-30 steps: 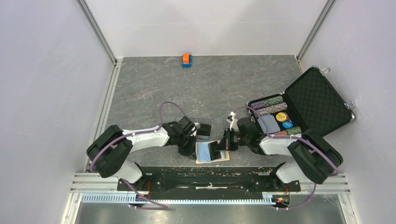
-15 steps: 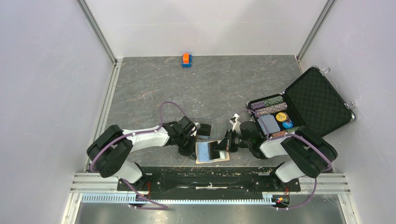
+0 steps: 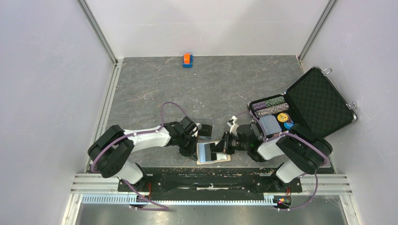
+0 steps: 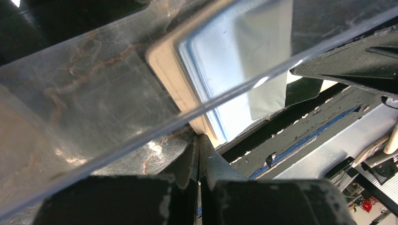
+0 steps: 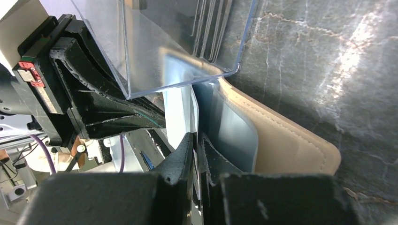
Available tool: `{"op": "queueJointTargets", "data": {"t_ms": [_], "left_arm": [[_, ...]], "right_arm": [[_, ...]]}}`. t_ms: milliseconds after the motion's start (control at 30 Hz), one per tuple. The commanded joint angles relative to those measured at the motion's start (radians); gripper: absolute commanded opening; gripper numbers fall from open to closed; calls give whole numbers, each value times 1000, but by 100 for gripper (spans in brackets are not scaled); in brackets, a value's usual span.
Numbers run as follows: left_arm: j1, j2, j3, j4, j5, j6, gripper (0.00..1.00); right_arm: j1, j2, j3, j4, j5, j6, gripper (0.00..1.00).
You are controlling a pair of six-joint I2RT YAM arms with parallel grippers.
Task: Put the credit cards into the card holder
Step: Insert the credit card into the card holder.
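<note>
The tan card holder (image 3: 225,159) lies flat near the table's front edge, between my two grippers. A black credit card lies partly under its light blue sleeve. My right gripper (image 3: 219,148) is shut on the black card's right end; in the right wrist view the card (image 5: 179,103) stands edge-on between the jaws (image 5: 196,138), at the mouth of the holder (image 5: 291,145). My left gripper (image 3: 194,150) is shut, its tips (image 4: 200,138) pinching the holder's left edge (image 4: 164,65). More cards stand in a clear plastic box (image 3: 205,129) just behind the holder.
The clear box (image 5: 164,42) stands close by both grippers. An open black case (image 3: 319,101) with poker chips (image 3: 274,117) stands at the right, close behind my right arm. A small orange-and-blue block (image 3: 187,60) sits at the far wall. A black rail (image 3: 211,176) runs along the front edge.
My right gripper has moved left toward the holder, pushing the black card further into it. The left gripper and the holder have stayed put.
</note>
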Motion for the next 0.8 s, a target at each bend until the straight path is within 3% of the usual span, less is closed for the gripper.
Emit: {"op": "queueJointTargets", "data": {"t_ms": [0, 67, 200, 467, 600, 767], "left_arm": [[-19, 57, -19, -19, -77, 43, 2], [-19, 59, -16, -19, -76, 41, 2], [-19, 63, -13, -19, -75, 42, 2], [-20, 76, 1, -19, -74, 41, 2], [-24, 90, 16, -19, -73, 42, 2], [-27, 99, 33, -19, -71, 40, 2]], "right_arm": [[30, 31, 33, -35, 24, -21, 7], [33, 27, 41, -52, 26, -32, 8], [37, -10, 77, -178, 51, -92, 26], [57, -52, 180, -419, 116, -238, 50], [75, -14, 218, -438, 107, -258, 54], [93, 19, 209, -351, 44, -207, 51]]}}
